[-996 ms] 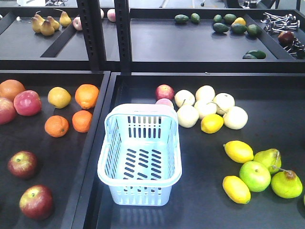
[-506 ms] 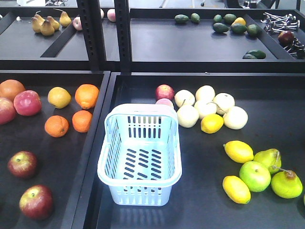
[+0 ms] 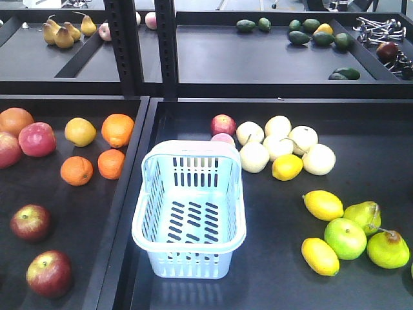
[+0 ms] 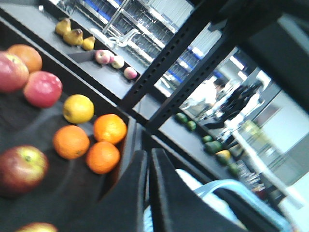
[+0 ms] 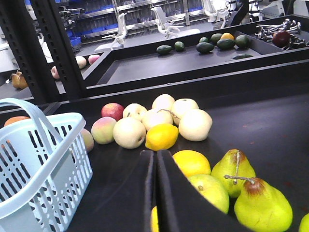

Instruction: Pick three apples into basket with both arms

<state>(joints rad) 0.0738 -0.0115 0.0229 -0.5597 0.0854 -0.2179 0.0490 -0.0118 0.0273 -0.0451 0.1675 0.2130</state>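
Note:
The pale blue basket (image 3: pixel 188 210) stands empty in the middle of the front view, at the left of the right-hand tray. Two dark red apples (image 3: pixel 30 222) (image 3: pixel 49 273) lie at the lower left in the left tray. A third red apple (image 3: pixel 223 124) sits just behind the basket. Neither arm shows in the front view. My left gripper (image 4: pixel 147 152) is shut and holds nothing, above the tray divider, with an apple (image 4: pixel 21 166) to its left and the basket handle (image 4: pixel 236 191) to its right. My right gripper (image 5: pixel 155 152) is shut and empty, with the basket (image 5: pixel 38 169) at its left and the far apple (image 5: pixel 112 111) beyond.
Oranges (image 3: pixel 117 129), a yellow fruit (image 3: pixel 80 132) and pinkish-red apples (image 3: pixel 37 139) fill the left tray. Cream-white fruits (image 3: pixel 278 145), lemons (image 3: pixel 323 205), a green apple (image 3: pixel 345 237) and pears (image 3: pixel 388 249) lie right of the basket. Black rack posts (image 3: pixel 139 45) rise behind it.

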